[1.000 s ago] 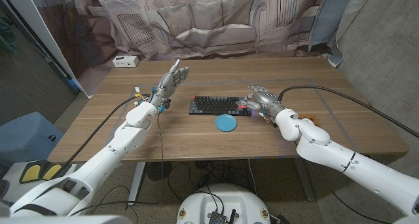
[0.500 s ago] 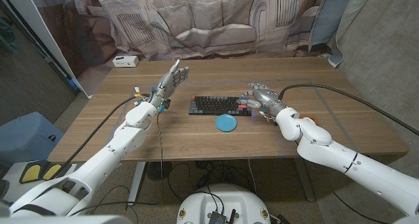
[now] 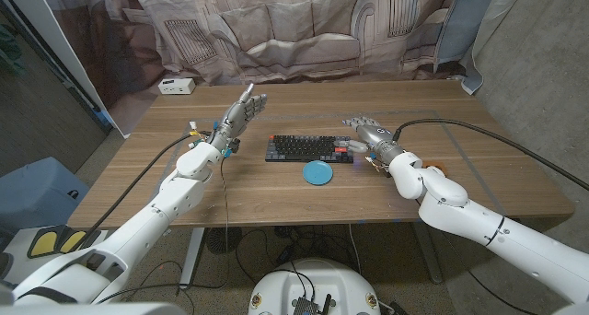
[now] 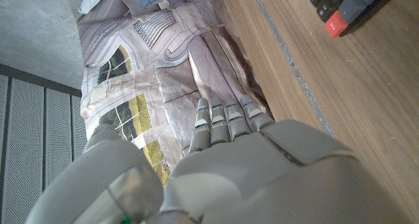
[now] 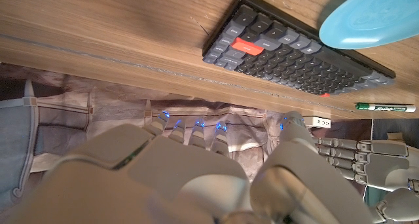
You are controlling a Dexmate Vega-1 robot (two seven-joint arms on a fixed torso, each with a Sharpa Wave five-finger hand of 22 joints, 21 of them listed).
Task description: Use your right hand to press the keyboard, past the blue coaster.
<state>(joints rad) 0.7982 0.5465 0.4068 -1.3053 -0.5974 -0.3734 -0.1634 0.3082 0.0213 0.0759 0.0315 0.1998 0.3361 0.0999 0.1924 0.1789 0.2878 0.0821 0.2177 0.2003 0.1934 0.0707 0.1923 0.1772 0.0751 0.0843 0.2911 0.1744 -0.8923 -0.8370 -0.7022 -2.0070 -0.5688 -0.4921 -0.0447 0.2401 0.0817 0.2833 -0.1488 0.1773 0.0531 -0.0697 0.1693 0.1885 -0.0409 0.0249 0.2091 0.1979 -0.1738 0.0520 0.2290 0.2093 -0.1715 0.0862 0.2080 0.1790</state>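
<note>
Silver right hand (image 3: 368, 133) spread, above keyboard (image 3: 308, 147)

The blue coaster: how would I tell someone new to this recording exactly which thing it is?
Start at the wooden table and find the dark keyboard near its middle. Just in front of the keyboard, on the robot's side, toward its right end, lies the blue coaster. It is the only flat round disc there, and light blue against the brown wood.

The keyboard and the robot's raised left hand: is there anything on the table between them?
Nothing. In the head view the wood between the keyboard and the left hand is bare table. The blue coaster sits on the keyboard's near side instead.
</note>
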